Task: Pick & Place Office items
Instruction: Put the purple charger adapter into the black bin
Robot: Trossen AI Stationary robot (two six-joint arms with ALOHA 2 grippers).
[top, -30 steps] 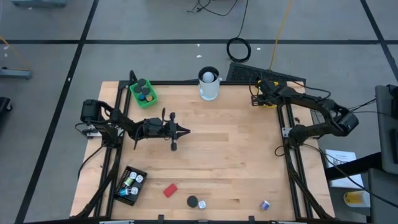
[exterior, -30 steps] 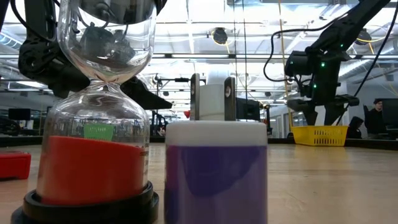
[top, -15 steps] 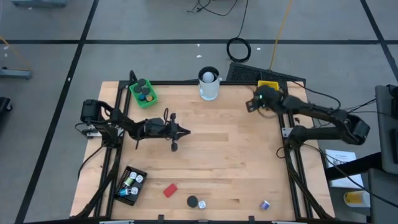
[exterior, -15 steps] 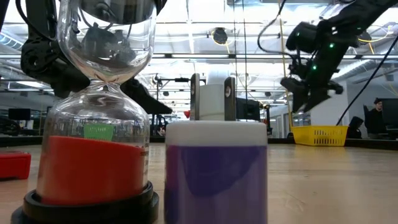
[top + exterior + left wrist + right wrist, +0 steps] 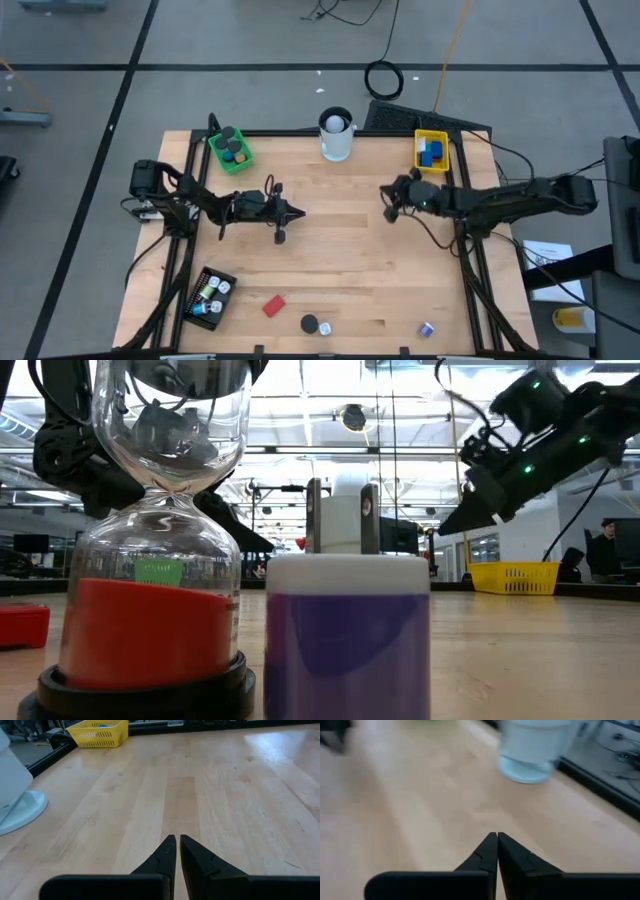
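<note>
The right gripper (image 5: 390, 203) has come away from the yellow mesh tray (image 5: 432, 150) at the table's far right corner, where it stood 1 second ago, and now hangs over bare wood right of the table's middle with its 2 fingers pressed together on nothing; in the right wrist view the closed tips (image 5: 496, 841) point toward the tall white cup (image 5: 534, 747). The tray now shows blue blocks (image 5: 431, 153) inside, so a drop there looks finished and the arm seems free for another pick. The left gripper (image 5: 297, 211) waits left of centre, its fingers nearly shut and empty (image 5: 175, 845). The loose office items lie along the near edge: a red flat block (image 5: 273, 305), an hourglass with a black round top (image 5: 310, 323) with a small white-and-blue piece (image 5: 326, 327) just beside it, and another small blue-and-white piece (image 5: 426, 329) toward the near right corner. The green tray (image 5: 231, 150) at the far left holds dark round caps, and the black tray (image 5: 209, 297) at the near left holds several small pieces. Nothing stands between the right gripper and the near-edge items; the closed fingers would need to widen first, and the hourglass and its neighbour sit close enough that taking 1 could nudge the other.
</note>
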